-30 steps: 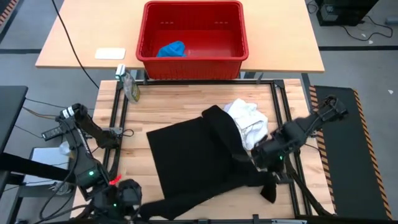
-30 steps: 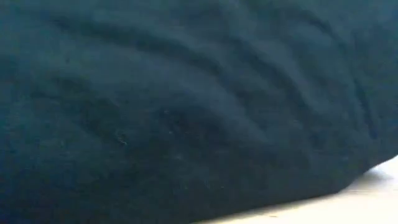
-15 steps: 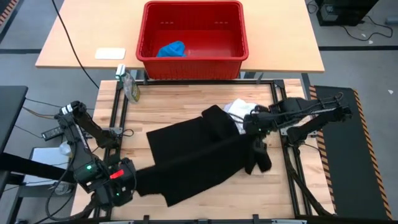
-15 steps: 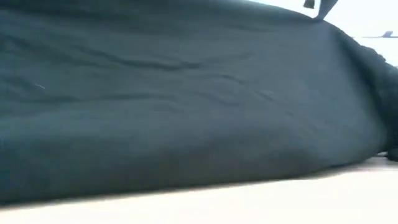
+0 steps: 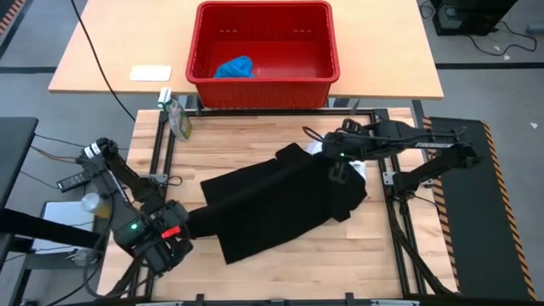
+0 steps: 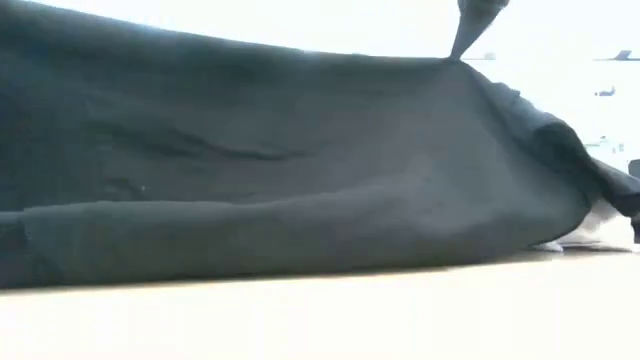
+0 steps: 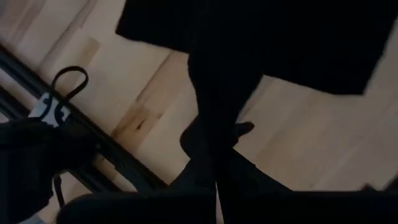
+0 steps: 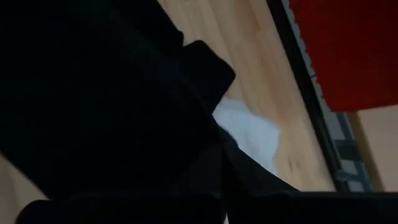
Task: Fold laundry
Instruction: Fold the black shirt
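Observation:
The large black garment [image 5: 272, 208] lies spread across the middle of the wooden table. My left gripper [image 5: 174, 236] is shut on its left end. My right gripper [image 5: 334, 160] is shut on its right part and lifts it, so the cloth rises to a peak [image 6: 455, 55] in the low view. The white garment [image 8: 245, 134] lies under that raised part, and only small bits of it show [image 5: 316, 148]. The bright blue garment [image 5: 234, 66] lies in the red basket. My left gripper pinches a bunched strip at the black garment's left near end [image 7: 214, 155] between its two fingers, coming steeply from above. The strip runs taut from the fingers to the rest of the garment, which lies on the table. My right gripper holds the black garment's right part [image 5: 342, 174] from above, slanting down. The cloth hangs from the fingers like a tent [image 6: 470, 70] and is drawn taut toward the left. The garment's lower part rests on the table and over the white garment.
The red basket [image 5: 263, 89] stands on the far table beyond the work surface. A small packet [image 5: 177, 119] lies at the far left corner. Black frame rails [image 5: 384, 157] run along both sides. Bare wood [image 5: 340, 255] shows at the near right.
My right gripper has gone from the near right toward the far edge and somewhat left, turning as it went. It carried the black garment's right part up and over the white garment. My left gripper has moved away from the near edge, and the cloth between the two is drawn taut.

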